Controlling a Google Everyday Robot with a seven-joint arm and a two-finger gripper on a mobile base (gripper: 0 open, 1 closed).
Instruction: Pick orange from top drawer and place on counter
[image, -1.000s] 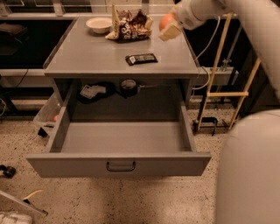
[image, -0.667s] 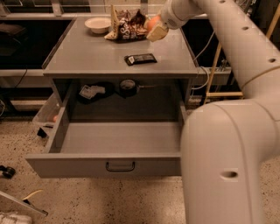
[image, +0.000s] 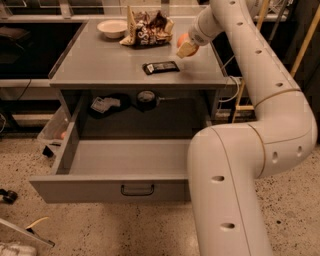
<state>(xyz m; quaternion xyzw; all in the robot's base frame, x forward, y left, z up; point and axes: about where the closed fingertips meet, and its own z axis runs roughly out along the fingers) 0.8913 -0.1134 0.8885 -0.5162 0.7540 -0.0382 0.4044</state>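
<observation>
The orange (image: 181, 39) shows partly at the back right of the counter (image: 105, 62), just at or above its surface. My gripper (image: 186, 45) reaches in from the right and is shut on the orange, with a tan finger in front of it. The top drawer (image: 100, 189) stands pulled fully out below, the front part of its inside bare. Its dark handle (image: 137, 190) is on the front panel.
On the counter are a white bowl (image: 112, 28), a crumpled snack bag (image: 148, 29) and a black wrapped bar (image: 160, 67). Small items (image: 105, 104) and a round dark thing (image: 146, 96) lie inside the drawer, at its back. My arm (image: 225, 195) hides the drawer's right end.
The gripper with the orange has moved left and down toward the counter's back right. The arm has swung further into view, now covering the drawer's right end.
</observation>
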